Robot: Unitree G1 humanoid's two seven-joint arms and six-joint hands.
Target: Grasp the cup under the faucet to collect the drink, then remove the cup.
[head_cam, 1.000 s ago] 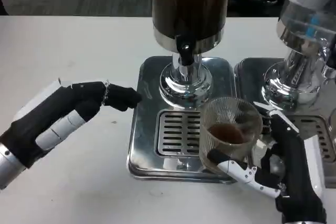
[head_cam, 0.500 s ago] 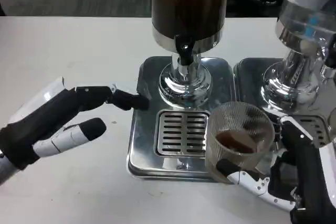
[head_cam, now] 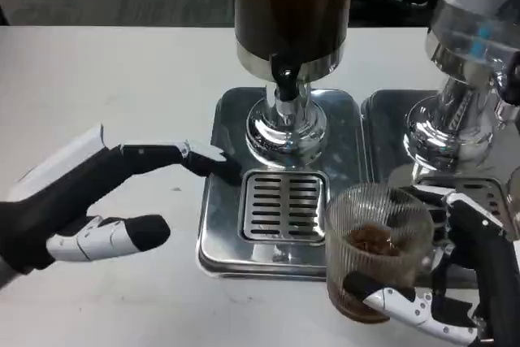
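Clear ribbed cup [head_cam: 378, 237] showing brown drink inside. Dispenser [head_cam: 291, 18] showing a dark brown tank over a shining chrome base. Drip tray [head_cam: 223, 229] gleaming silver, its grille [head_cam: 280, 205] showing dark slots. Table [head_cam: 106, 79] showing plain white. Hands showing white and black.

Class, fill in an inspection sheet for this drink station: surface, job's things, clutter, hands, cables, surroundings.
Surface: white table, bare at left.
Job's things: ribbed clear cup holding brown drink, off the grate, at the drip tray's front right corner; dark dispenser with faucet above the grate.
Clutter: nothing seen.
Hands: right hand grips the cup; left hand open, fingertip at the tray's left edge.
Cables: nothing seen.
Surroundings: second dispenser at right; grey floor beyond.
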